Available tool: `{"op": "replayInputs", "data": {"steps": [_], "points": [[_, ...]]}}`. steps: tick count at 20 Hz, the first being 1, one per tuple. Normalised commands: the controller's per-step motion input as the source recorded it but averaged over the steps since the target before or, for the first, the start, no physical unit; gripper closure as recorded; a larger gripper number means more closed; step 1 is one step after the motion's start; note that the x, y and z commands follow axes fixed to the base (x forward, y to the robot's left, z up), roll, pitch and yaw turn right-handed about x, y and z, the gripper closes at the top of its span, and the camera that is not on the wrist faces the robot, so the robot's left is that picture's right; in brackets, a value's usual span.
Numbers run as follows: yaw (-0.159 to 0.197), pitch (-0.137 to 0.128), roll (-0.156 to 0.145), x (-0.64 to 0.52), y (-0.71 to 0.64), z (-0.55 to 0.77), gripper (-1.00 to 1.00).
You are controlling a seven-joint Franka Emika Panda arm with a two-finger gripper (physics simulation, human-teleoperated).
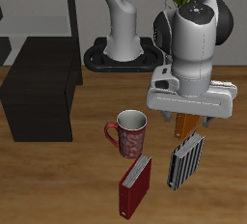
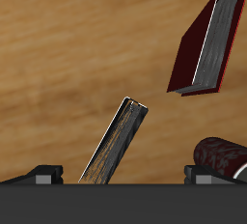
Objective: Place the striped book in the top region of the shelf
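Note:
The striped book (image 1: 185, 160) stands on edge on the wooden table near the front edge, black-and-white stripes showing. The wrist view shows its pale page edges (image 2: 116, 141) from above, lying between my two fingers. My gripper (image 1: 195, 124) hangs just above the book, open and empty, jaws wide apart (image 2: 123, 176). The black shelf (image 1: 39, 98) is a low box with a bare flat top, far across the table from the gripper.
A dark red book (image 1: 135, 184) (image 2: 207, 44) stands beside the striped one. A red patterned mug (image 1: 128, 131) (image 2: 220, 155) sits close by. An orange book (image 1: 181, 125) is partly hidden behind the gripper. A tall grey rack (image 1: 39, 15) stands behind the shelf.

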Motion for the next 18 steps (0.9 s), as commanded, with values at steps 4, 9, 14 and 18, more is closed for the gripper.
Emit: {"op": "replayInputs", "data": {"steps": [4,9,14,18], "points": [[-0.018,0.0,0.013,0.09,0.03,-0.19,-1.0],[-0.024,0.009,-0.006,0.13,-0.05,-0.25,-1.0],[-0.027,0.018,-0.001,0.03,-0.01,-0.26,-1.0],[-0.002,0.049,0.004,0.02,0.03,-0.37,-1.0]]}}
